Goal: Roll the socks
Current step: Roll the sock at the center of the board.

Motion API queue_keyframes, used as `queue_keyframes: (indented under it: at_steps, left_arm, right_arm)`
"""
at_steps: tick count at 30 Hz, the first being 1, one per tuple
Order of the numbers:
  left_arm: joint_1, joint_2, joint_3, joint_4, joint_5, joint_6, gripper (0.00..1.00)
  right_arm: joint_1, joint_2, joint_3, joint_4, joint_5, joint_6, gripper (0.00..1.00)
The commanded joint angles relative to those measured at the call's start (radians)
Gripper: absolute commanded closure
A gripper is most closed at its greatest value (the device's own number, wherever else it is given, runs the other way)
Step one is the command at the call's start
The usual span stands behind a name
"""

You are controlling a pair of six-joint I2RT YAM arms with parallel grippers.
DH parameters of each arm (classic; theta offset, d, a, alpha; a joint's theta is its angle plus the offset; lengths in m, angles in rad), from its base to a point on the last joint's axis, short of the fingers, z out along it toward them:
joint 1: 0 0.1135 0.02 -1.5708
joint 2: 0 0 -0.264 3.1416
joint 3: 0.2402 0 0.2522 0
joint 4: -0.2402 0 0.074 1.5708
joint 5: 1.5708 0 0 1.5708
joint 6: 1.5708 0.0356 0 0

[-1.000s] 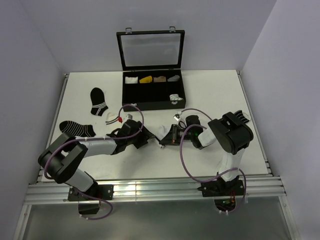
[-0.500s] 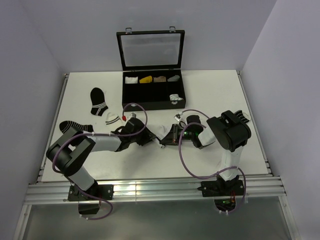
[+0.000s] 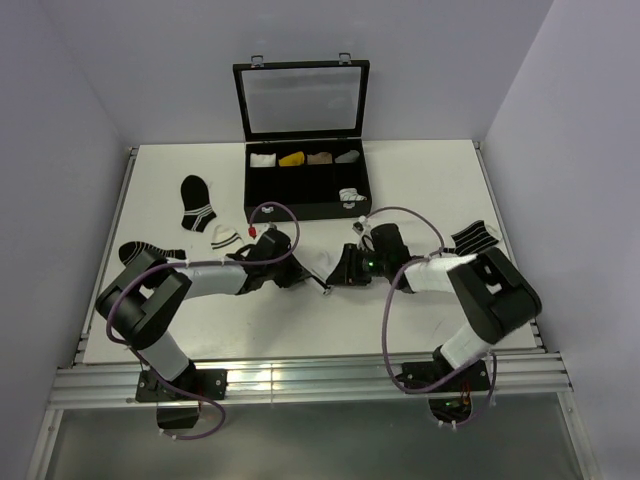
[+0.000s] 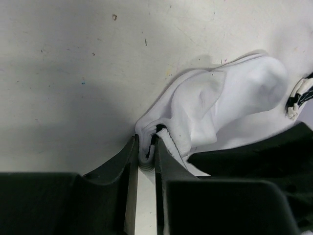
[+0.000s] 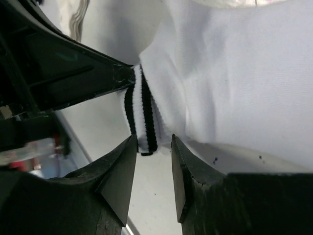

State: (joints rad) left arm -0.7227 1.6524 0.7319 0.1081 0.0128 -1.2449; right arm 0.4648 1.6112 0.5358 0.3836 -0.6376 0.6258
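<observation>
A white sock (image 3: 318,261) lies crumpled on the table between my two grippers. In the left wrist view its plain white body (image 4: 220,107) bulges ahead, and my left gripper (image 4: 146,147) is shut on a folded edge of it. My right gripper (image 5: 152,142) stands open, and the sock's black-banded cuff (image 5: 142,117) hangs just at its fingertips without being pinched. From above, the left gripper (image 3: 298,272) and right gripper (image 3: 336,274) face each other closely over the sock. Other white socks can be made out apart from this heap.
An open black case (image 3: 300,212) with small rolled bundles in its compartments stands behind the grippers. Black striped socks lie at the left (image 3: 197,203), the lower left (image 3: 150,255) and the right (image 3: 472,237). A small cream sock (image 3: 224,237) lies left of the left gripper.
My left gripper has closed onto the sock's edge. My right gripper has opened off the cuff, and the right arm's elbow has swung out to the right.
</observation>
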Motion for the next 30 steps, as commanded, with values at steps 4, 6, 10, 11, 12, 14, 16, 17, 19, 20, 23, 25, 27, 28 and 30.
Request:
queue_keyframes:
  at_steps: [4, 6, 10, 11, 12, 14, 16, 17, 19, 20, 23, 25, 27, 28, 30]
  left_arm:
    - [-0.004, 0.009, 0.035, -0.168, -0.042, 0.053, 1.0]
    - [-0.004, 0.012, 0.038, -0.179, -0.039, 0.056, 1.0]
    - [-0.006, 0.014, 0.043, -0.183, -0.028, 0.055, 1.0]
    - [-0.006, 0.014, 0.043, -0.182, -0.025, 0.055, 1.0]
    - [-0.006, 0.014, 0.043, -0.185, -0.025, 0.056, 1.0]
    - [-0.004, 0.014, 0.046, -0.188, -0.024, 0.056, 1.0]
    - [-0.004, 0.012, 0.047, -0.191, -0.022, 0.058, 1.0]
    - [-0.004, 0.012, 0.049, -0.191, -0.022, 0.056, 1.0]
    - [-0.006, 0.012, 0.05, -0.193, -0.022, 0.059, 1.0]
    - [-0.004, 0.012, 0.052, -0.193, -0.022, 0.059, 1.0]
    - [-0.006, 0.01, 0.049, -0.194, -0.022, 0.059, 1.0]
    - [-0.006, 0.009, 0.049, -0.194, -0.022, 0.061, 1.0]
    - [-0.004, 0.007, 0.049, -0.197, -0.022, 0.061, 1.0]
    - [-0.006, 0.007, 0.049, -0.199, -0.022, 0.061, 1.0]
    - [-0.006, 0.006, 0.052, -0.199, -0.022, 0.058, 1.0]
  right_arm:
    - [0.158, -0.226, 0.087, -0.313, 0.503, -0.247, 0.57]
    - [0.225, -0.261, 0.086, -0.31, 0.553, -0.287, 0.57]
    - [0.334, -0.278, 0.107, -0.31, 0.683, -0.351, 0.56]
    - [0.356, -0.272, 0.11, -0.31, 0.717, -0.363, 0.55]
    - [0.392, -0.266, 0.116, -0.308, 0.728, -0.382, 0.55]
    - [0.422, -0.241, 0.133, -0.31, 0.759, -0.394, 0.55]
    - [0.46, -0.223, 0.151, -0.311, 0.786, -0.409, 0.54]
    - [0.472, -0.205, 0.158, -0.315, 0.802, -0.414, 0.54]
    - [0.495, -0.191, 0.168, -0.316, 0.851, -0.431, 0.53]
    - [0.52, -0.174, 0.177, -0.318, 0.863, -0.434, 0.53]
    - [0.546, -0.133, 0.207, -0.333, 0.909, -0.445, 0.51]
    - [0.555, -0.113, 0.22, -0.342, 0.923, -0.452, 0.5]
    - [0.566, -0.085, 0.23, -0.345, 0.923, -0.459, 0.5]
    - [0.568, -0.076, 0.239, -0.354, 0.924, -0.459, 0.5]
    - [0.577, -0.044, 0.248, -0.371, 0.932, -0.456, 0.5]
